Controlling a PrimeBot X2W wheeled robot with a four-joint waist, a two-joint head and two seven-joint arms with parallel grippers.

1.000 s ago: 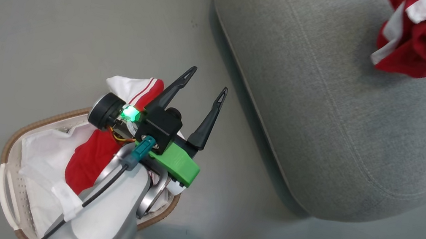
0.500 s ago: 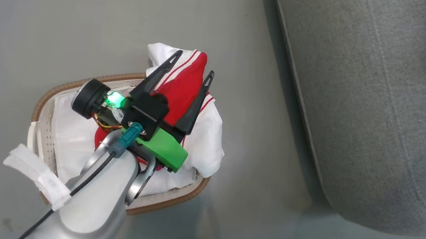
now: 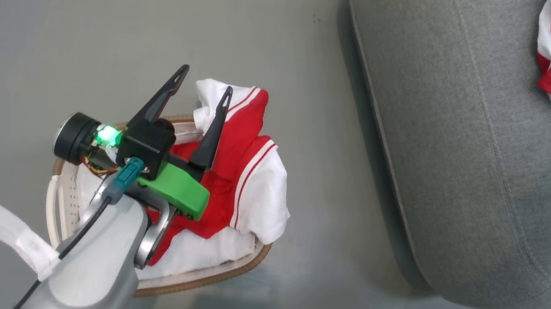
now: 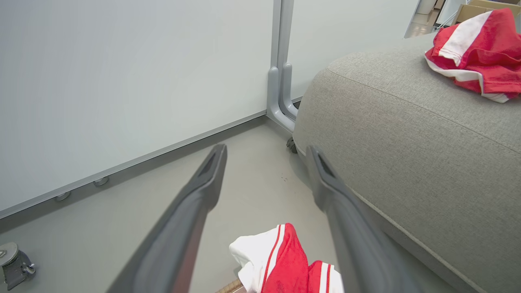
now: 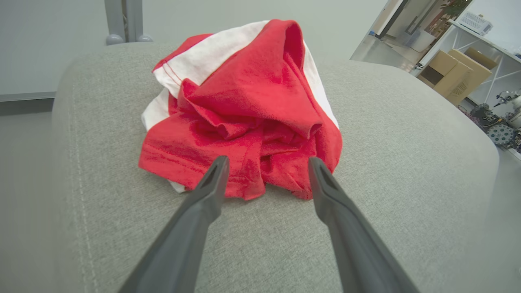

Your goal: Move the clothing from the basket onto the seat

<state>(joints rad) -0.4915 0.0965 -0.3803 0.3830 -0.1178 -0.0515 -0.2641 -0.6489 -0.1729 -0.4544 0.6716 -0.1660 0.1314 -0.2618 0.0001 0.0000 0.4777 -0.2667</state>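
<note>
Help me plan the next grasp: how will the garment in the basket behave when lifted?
Probably floppy: the garment lies crumpled, draping over the basket rim. Likely light; it heaps loosely. Trailing folds may snag there.

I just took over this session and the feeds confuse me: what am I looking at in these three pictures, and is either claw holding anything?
It is a two-armed robot. The overhead picture comes from its head camera; the other two look along each arm's two dark fingers. The left gripper hangs open above the basket on the floor, in which a red and white garment lies. The right gripper is open too, holding nothing, just in front of a second garment heaped on the grey seat.
</note>
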